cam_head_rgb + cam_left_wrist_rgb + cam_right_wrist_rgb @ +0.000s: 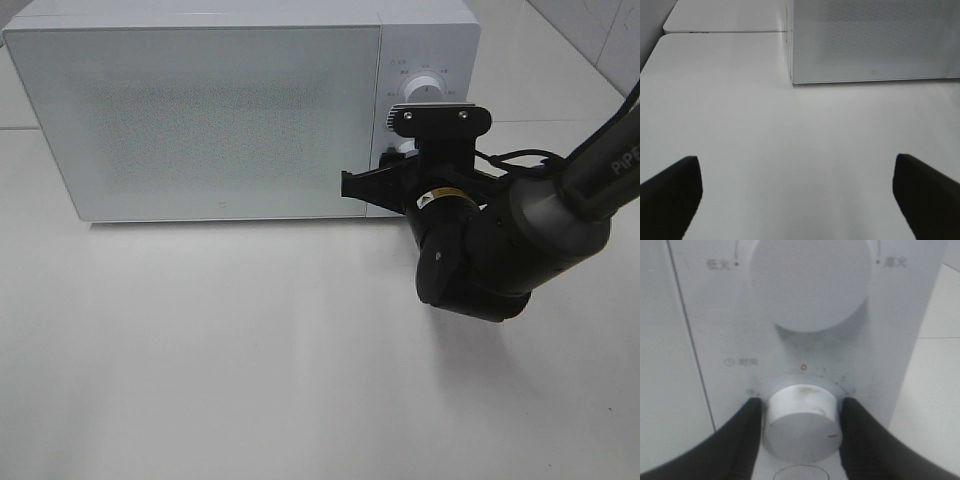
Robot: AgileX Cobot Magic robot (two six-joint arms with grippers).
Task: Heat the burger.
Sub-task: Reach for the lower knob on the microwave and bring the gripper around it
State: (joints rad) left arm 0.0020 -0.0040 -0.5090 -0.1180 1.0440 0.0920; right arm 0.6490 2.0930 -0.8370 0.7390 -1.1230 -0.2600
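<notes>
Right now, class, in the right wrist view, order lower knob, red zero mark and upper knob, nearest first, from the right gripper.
1. lower knob, inside the right gripper.
2. red zero mark, just above it.
3. upper knob, higher up.

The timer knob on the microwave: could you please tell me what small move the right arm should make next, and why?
Probably a clockwise turn of the timer knob to set a heating time. The right gripper has its jaws against both sides of that knob, and the microwave door looks closed, so starting the timer seems to be what remains.
</notes>
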